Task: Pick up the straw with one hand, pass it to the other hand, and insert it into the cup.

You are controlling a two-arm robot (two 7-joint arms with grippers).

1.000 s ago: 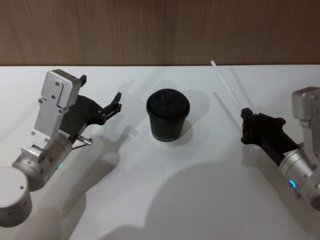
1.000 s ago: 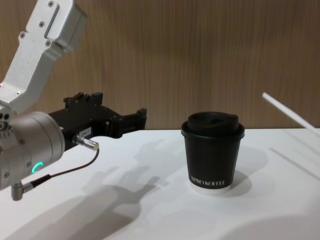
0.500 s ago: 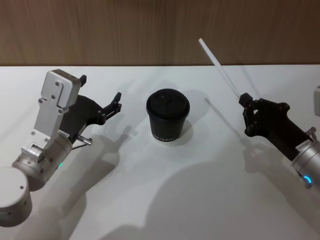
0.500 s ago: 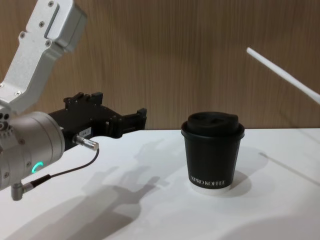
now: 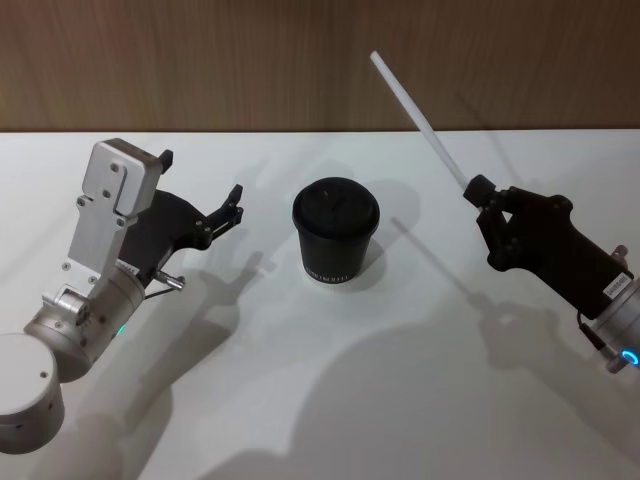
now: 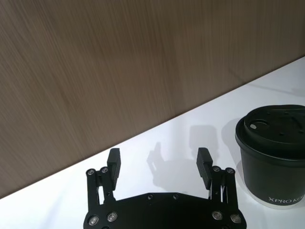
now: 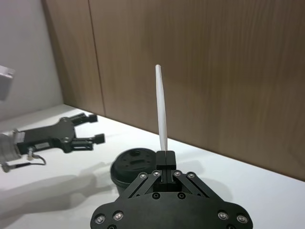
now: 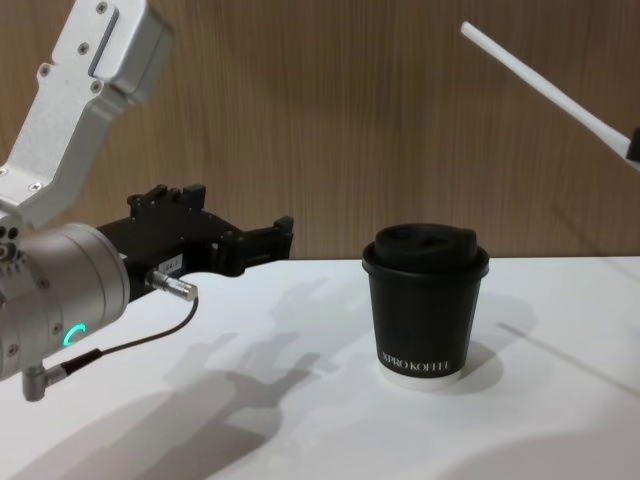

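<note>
Since the previous frames the straw (image 5: pixel 420 120) has risen and swung further toward the robot's left, its free end now higher against the wooden wall (image 5: pixel 250 60); the left arm and the cup have not shifted. Left gripper (image 5: pixel 200 176): hovers above the white table (image 5: pixel 320 400) on the left side, pointing toward the cup, jaws spread wide apart, nothing between them. Cup (image 5: pixel 335 230): upright at mid-table, lid on, standing between the two grippers and apart from both. Right gripper (image 5: pixel 480 188): raised off the table to the right of the cup, jaws pinched together on the lower end of the straw. From that grip the straw slants up and toward the robot's left, clear of the table; its free end is well above the cup's lid in the chest view. Straw and cup are not in contact.
</note>
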